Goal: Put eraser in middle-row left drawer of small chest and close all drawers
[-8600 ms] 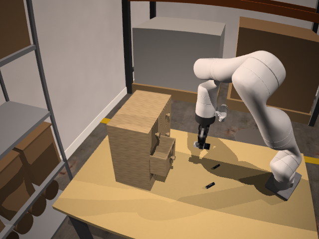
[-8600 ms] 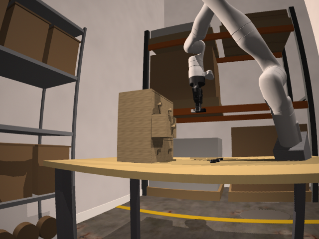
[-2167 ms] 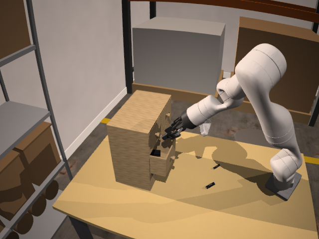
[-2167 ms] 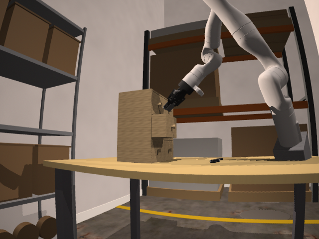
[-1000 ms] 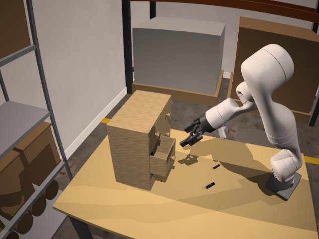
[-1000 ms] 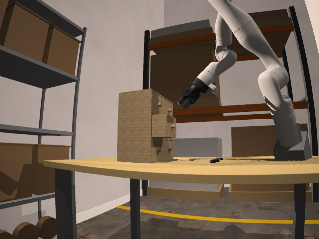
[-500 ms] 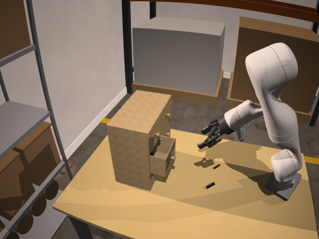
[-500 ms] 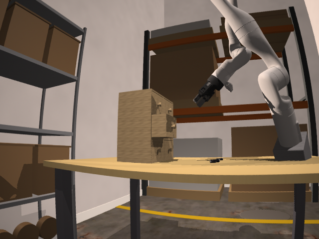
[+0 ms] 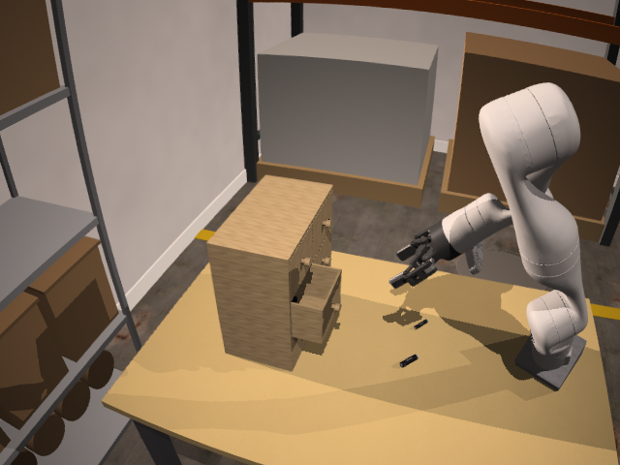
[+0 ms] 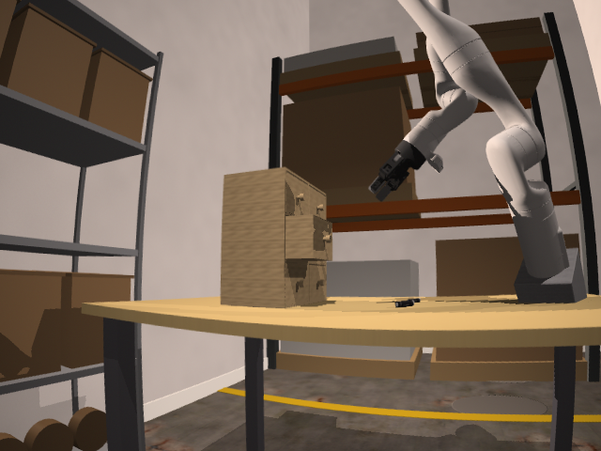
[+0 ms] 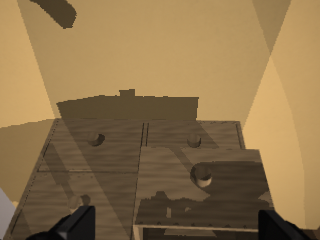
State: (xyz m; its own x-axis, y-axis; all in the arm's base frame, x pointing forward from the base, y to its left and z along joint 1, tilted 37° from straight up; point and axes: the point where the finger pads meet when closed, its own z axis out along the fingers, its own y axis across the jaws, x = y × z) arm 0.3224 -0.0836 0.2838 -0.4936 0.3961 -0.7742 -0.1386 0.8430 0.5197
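The small wooden chest (image 9: 270,220) (image 10: 252,233) (image 11: 90,165) stands on the left part of the table (image 9: 250,400), its drawer fronts facing the arm. The left drawer of the middle row (image 9: 315,305) (image 10: 308,238) (image 11: 225,185) is pulled partly out; the other drawers are in. The eraser does not show in any view, and the inside of the open drawer is mostly hidden. My gripper (image 9: 396,267) (image 10: 378,192) (image 11: 177,227) is open and empty. It hangs in the air in front of the chest, well clear of it and above the level of the open drawer.
Two small black stick-like things (image 9: 420,324) (image 9: 409,360) lie on the table between the chest and the arm's base (image 9: 550,360); one also shows in the exterior view (image 10: 407,303). Shelving stands left of the table, boxes behind it.
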